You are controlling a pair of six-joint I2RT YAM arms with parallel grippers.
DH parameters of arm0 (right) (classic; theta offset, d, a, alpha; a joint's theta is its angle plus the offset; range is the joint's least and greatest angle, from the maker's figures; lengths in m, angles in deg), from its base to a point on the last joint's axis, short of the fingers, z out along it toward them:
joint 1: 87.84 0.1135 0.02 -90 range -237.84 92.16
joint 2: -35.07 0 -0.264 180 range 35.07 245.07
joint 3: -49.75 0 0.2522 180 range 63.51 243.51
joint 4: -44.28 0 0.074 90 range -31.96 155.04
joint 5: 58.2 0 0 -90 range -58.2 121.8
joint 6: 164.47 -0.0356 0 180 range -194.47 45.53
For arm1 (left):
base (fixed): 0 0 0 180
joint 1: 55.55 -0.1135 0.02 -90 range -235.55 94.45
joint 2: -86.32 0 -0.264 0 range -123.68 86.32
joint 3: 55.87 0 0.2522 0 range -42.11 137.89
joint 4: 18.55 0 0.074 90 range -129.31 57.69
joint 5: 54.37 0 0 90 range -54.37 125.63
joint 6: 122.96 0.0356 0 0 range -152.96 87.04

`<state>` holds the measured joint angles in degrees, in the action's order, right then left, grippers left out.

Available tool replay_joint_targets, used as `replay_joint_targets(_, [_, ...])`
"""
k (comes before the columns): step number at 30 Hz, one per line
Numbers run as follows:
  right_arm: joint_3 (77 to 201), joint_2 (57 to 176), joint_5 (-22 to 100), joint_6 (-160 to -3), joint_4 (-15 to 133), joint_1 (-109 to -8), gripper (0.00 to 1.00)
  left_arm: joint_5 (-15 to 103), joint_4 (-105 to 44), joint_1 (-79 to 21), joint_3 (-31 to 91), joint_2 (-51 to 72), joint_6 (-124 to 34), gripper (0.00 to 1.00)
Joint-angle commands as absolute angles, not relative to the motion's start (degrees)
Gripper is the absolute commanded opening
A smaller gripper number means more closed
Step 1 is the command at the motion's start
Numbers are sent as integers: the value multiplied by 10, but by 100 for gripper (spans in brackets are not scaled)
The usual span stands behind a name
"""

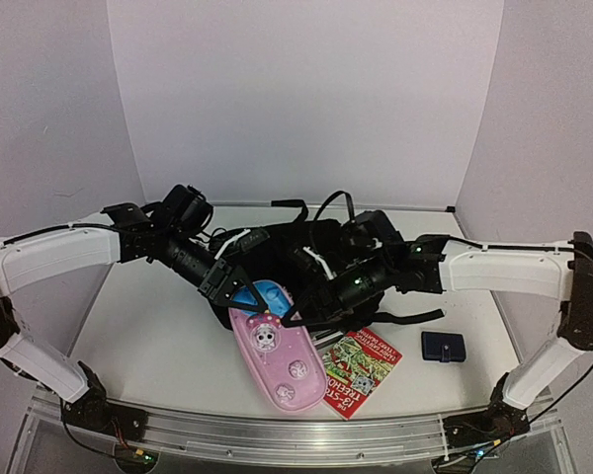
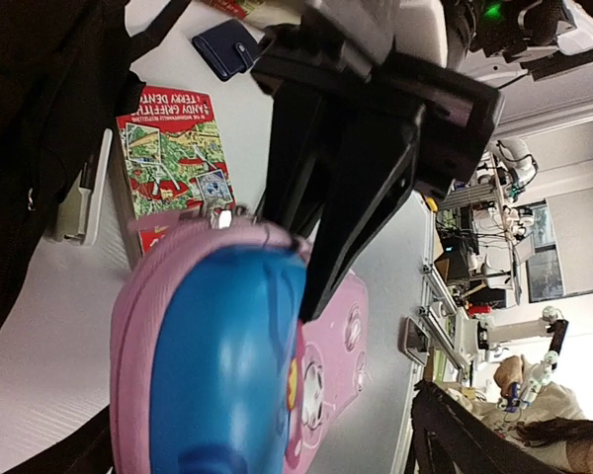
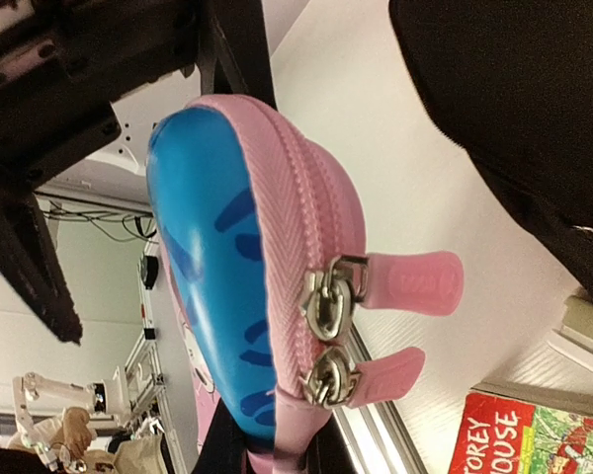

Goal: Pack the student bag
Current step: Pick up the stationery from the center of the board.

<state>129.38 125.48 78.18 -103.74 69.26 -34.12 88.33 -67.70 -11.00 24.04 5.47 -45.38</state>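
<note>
Nearest, on the near side of both sets of fingertips, the long pink pencil case (image 1: 282,365) stretches toward the front edge of the white table (image 1: 148,336). Its blue end points away, up between the two grippers. I cannot tell if its near end rests on the table. Near-side of the right fingers and a little to their outer side, a red picture book (image 1: 361,367) lies flat, touching or just beside the case. Farther out on that same side, well apart from the fingers, is a small dark-blue pouch (image 1: 443,346). The right gripper (image 1: 301,312) reaches in over the blue end. In the left wrist view its two black fingers (image 2: 346,197) stand close together, pinching the pink zippered rim of the case. Two pink zipper pulls (image 3: 405,281) hang just beside that grip. The left gripper (image 1: 239,284) comes in from the opposite side with its fingers (image 3: 35,267) spread wide, one on each side of the blue end. The pictures do not show whether they touch it. Just beyond both sets of fingertips lies the student bag (image 1: 282,252), a large black soft mass on the far half of the table. Both arms reach across it, and its fabric sits close beside the case's blue end.
</note>
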Motion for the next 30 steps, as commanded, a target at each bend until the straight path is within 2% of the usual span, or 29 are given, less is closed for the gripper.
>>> replay_joint_targets(1, [1342,1284,816,-982,715,-322,0,928,-675,-105,250,54,-444,83])
replay_joint_targets(4, [1346,1287,814,-977,716,-323,0,935,-682,-105,246,51,-441,69])
replay_joint_targets(8, [1346,1282,811,-974,716,-323,0,951,-684,-105,240,43,-441,56])
replay_joint_targets(11, [1346,1277,802,-974,716,-323,0,961,-683,-105,236,40,-443,37])
replay_joint_targets(12, [1346,1276,797,-974,716,-322,3,960,-683,-105,235,41,-444,30])
replay_joint_targets(17, [1348,1251,712,-971,717,-323,51,940,-670,-111,234,58,-463,16])
replay_joint_targets(20, [1356,1220,637,-966,717,-323,71,922,-650,-140,227,83,-484,8])
replay_joint_targets(24, [1366,1192,521,-955,721,-323,85,926,-625,-219,222,121,-520,7])
replay_joint_targets(30, [1400,1214,307,-918,720,-269,89,872,-617,-363,241,155,-580,8])
